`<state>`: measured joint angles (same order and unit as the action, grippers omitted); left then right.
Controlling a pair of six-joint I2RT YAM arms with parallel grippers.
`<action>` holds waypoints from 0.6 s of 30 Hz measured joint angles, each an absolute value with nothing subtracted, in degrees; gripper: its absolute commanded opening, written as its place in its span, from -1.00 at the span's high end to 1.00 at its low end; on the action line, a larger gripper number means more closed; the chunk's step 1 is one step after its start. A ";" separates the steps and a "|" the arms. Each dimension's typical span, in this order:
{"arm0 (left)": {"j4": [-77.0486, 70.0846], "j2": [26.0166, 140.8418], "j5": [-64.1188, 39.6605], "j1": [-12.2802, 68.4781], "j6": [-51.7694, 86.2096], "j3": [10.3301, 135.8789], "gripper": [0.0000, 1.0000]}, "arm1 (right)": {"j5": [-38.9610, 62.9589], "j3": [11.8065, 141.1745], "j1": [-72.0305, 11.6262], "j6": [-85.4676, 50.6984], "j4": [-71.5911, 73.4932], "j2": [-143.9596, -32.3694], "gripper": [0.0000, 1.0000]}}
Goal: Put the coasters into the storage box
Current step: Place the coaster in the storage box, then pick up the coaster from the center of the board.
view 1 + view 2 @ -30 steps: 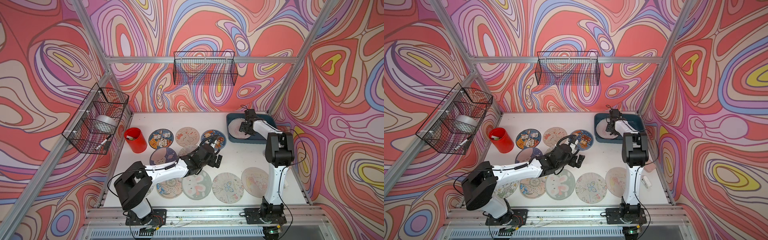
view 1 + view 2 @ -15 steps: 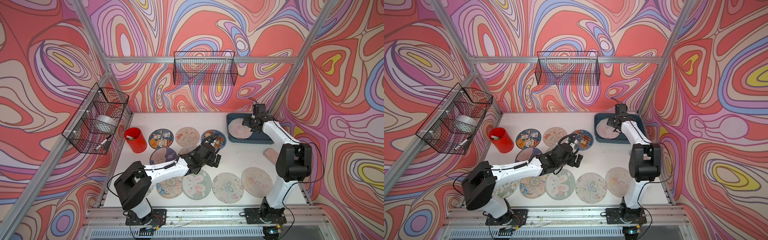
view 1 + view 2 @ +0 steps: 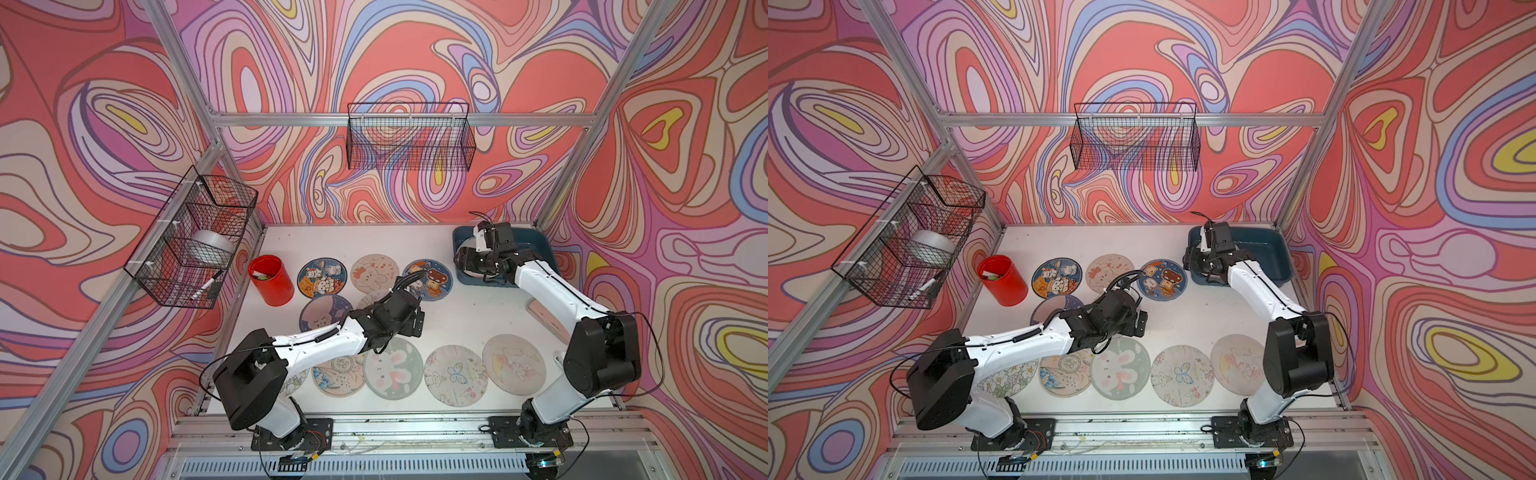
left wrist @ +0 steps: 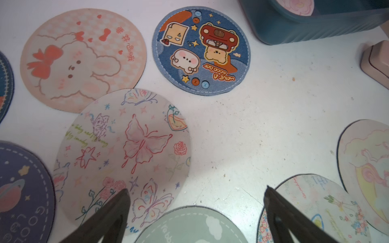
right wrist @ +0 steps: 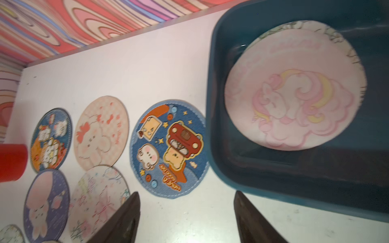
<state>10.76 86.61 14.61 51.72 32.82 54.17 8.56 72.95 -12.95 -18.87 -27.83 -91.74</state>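
Now: both grippers empty, most coasters [image 3: 392, 368] on the table [image 3: 469, 316].
Left gripper [image 4: 195, 189], mid-frame in both top views, holds its fingers wide apart near the butterfly coaster [image 4: 126, 151]. Right gripper [image 5: 186, 192], fingers apart around nothing, hangs at the left edge of the storage box [image 3: 536, 245], right of centre; a unicorn coaster [image 5: 290, 88] lies inside.

floral coaster [image 3: 1011, 380] half beneath left arm [image 3: 1017, 345]

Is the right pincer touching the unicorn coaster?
Apart: right wrist view shows the unicorn coaster lying in the box, clear of the open right pincer.
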 measured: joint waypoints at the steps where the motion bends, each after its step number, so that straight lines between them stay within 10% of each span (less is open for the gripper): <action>1: 10.85 85.97 14.66 51.42 33.41 53.43 -1.00 | 9.50 71.90 -13.52 -19.18 -27.42 -90.85 -0.42; 18: 9.54 87.20 8.34 42.33 42.33 48.86 -1.00 | 18.15 66.04 -24.38 -24.95 -20.18 -96.38 -0.41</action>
<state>9.54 87.20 8.34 42.33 42.33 48.86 18.15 66.04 -24.38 -24.95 -20.18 -96.38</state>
